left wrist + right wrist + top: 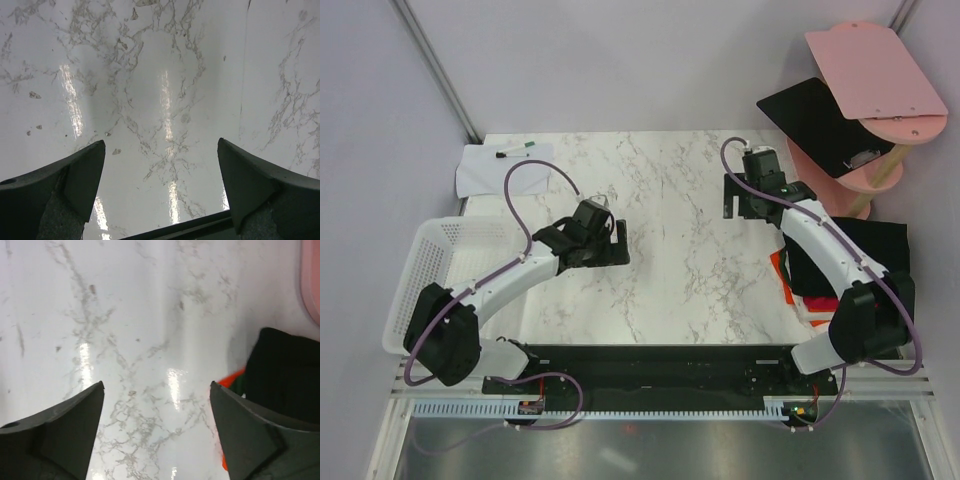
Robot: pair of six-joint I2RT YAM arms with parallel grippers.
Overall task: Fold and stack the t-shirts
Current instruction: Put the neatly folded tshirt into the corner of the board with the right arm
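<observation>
The left end effector (pixel 161 141) and right end effector (pixel 157 383) hang spread and empty over the surface (pixel 670 200), and the black shirt (pixel 865 250), frame right, looks limp and light, best pinched at an edge.

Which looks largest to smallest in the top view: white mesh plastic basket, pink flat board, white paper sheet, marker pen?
1. White mesh plastic basket, though the left arm covers part.
2. Pink flat board; it sits raised on a stand, nearer the camera, so perhaps flattered.
3. White paper sheet.
4. Marker pen.
</observation>
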